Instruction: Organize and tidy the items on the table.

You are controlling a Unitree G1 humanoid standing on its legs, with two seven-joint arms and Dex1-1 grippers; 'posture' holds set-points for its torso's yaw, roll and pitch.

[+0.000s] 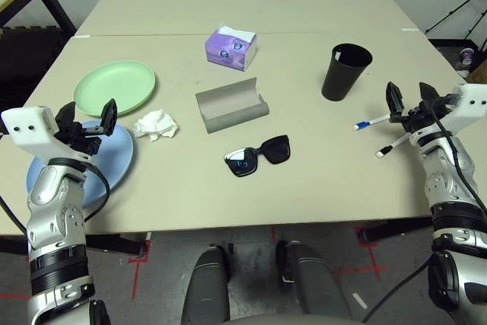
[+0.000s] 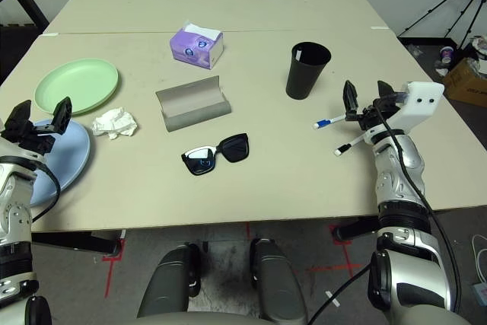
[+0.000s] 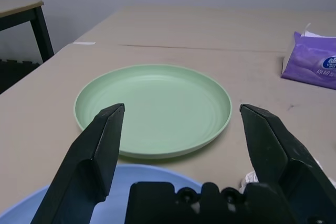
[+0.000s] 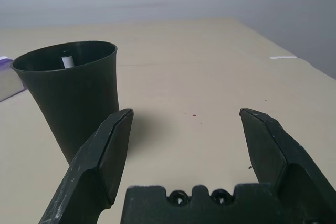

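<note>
Both grippers hang empty over the table (image 1: 304,188) with their fingers wide apart. The left gripper (image 1: 86,121) is above the blue plate (image 1: 114,161), with the green plate (image 1: 114,87) just beyond it. The right gripper (image 1: 407,98) is near the two pens (image 1: 373,122), which lie on the table at the right side, close to the black cup (image 1: 345,71).

The tissue (image 1: 155,125) is beside the blue plate. It looks soft and very light, so a pinch anywhere should lift it. The grey case (image 1: 231,104) lies open in the middle, and the sunglasses (image 1: 259,156) lie in front of it. The sunglasses seem fragile and smooth; I think the bridge or a temple arm is safer to hold than a lens. The plates look stiff and thin, best taken at the rim. The pens are thin and may roll; a grip across the middle seems right. The cup probably tips easily, and something white already stands inside it.
</note>
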